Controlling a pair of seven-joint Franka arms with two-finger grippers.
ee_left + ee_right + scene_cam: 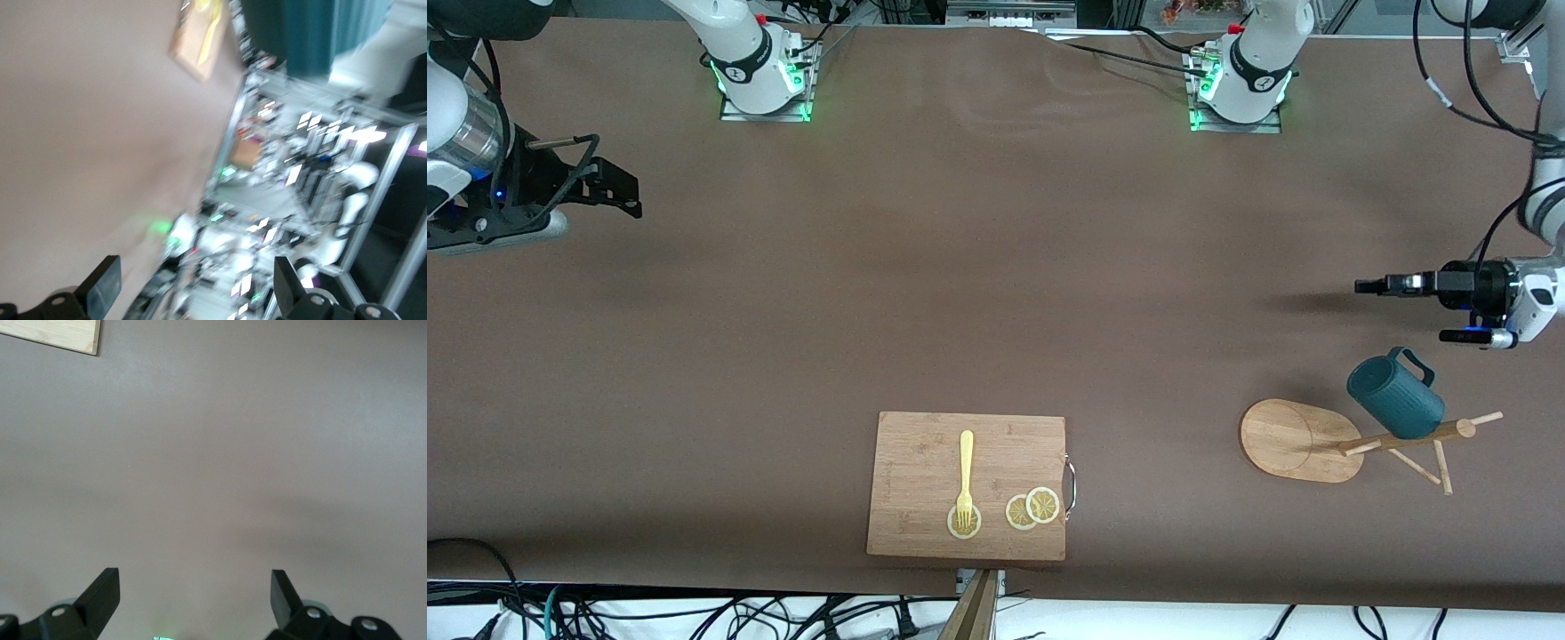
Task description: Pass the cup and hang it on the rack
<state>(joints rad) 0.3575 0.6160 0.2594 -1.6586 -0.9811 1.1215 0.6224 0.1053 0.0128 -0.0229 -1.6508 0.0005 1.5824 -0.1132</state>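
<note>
The dark teal cup (1396, 397) rests on the bamboo rack (1294, 440), at the left arm's end of the table. My left gripper (1362, 286) is open and empty, in the air above the table beside the rack and clear of the cup; its wrist view (197, 283) shows its fingers wide apart. My right gripper (624, 191) is open and empty over bare table at the right arm's end; its wrist view (193, 593) shows only tablecloth between its fingers.
A rectangular wooden cutting board (967, 484) lies near the table's front edge at the middle, with a yellow fork (966, 480) and lemon slices (1032, 508) on it. A corner of the board shows in the right wrist view (53, 333).
</note>
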